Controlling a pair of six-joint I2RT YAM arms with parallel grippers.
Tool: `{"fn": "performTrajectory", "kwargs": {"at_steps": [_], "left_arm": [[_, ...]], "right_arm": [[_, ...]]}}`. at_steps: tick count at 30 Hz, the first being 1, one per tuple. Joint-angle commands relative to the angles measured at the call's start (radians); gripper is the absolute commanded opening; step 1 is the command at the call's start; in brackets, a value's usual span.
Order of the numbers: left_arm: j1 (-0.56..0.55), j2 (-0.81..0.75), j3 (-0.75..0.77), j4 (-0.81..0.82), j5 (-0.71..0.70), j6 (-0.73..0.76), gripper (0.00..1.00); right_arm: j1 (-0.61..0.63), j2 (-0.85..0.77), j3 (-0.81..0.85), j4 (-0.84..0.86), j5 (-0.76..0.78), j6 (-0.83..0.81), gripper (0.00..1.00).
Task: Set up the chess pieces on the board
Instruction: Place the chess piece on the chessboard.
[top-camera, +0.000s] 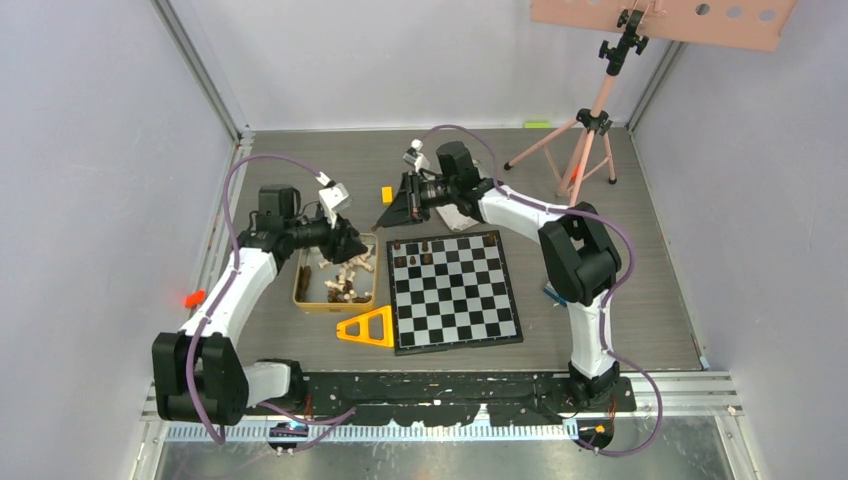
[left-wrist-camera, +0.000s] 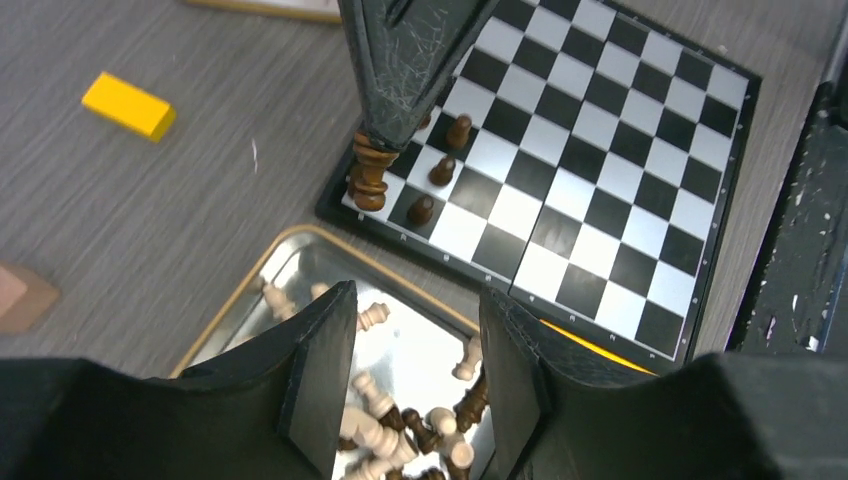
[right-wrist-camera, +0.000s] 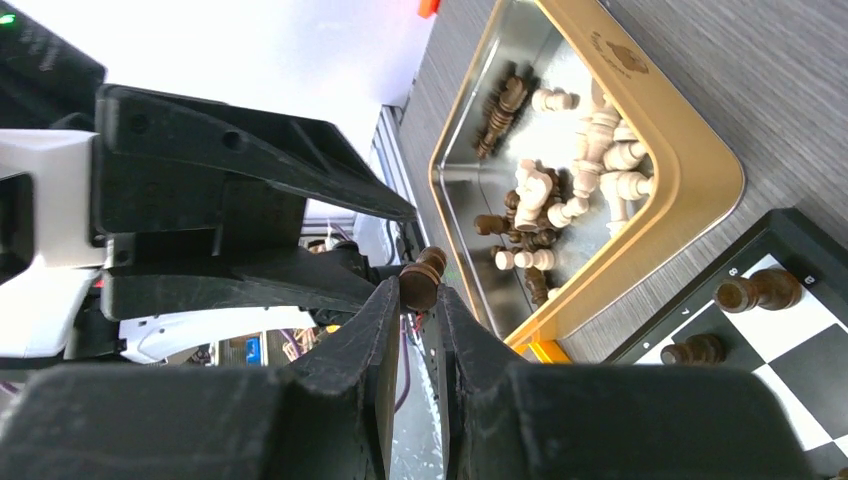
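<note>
Right hand (right-wrist-camera: 423, 300) pinching dark piece (left-wrist-camera: 368, 178) at board (top-camera: 460, 300) corner, left hand (left-wrist-camera: 415, 310) parted, seemingly empty, over tin (right-wrist-camera: 665, 110).

Left tool (left-wrist-camera: 417, 296) jaws apart above tin (left-wrist-camera: 300, 262) holding chess pieces (left-wrist-camera: 372, 398).

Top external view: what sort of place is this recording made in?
Probably a lab robot cell, not a home: plain pale panel walls box in a grey wood-grain tabletop, two white-and-black robot arms are bolted at its near edge, and a pink tripod stands at the back.
</note>
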Motion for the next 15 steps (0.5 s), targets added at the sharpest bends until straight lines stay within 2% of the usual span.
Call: {"fn": "performTrajectory", "kwargs": {"at_steps": [1, 6, 11, 15], "left_arm": [[0.008, 0.043, 0.032, 0.174, 0.154, -0.036, 0.51], [0.008, 0.062, -0.005, 0.335, 0.224, -0.012, 0.5], [0.008, 0.075, -0.035, 0.523, 0.234, -0.089, 0.47], [0.007, 0.076, -0.055, 0.612, 0.252, -0.135, 0.45]], "right_arm": [[-0.011, -0.101, -0.021, 0.168, -0.022, 0.099, 0.01], [-0.021, -0.123, -0.051, 0.252, -0.032, 0.165, 0.01], [-0.03, -0.143, -0.072, 0.282, -0.037, 0.177, 0.01], [-0.039, -0.149, -0.087, 0.314, -0.041, 0.2, 0.01]]}}
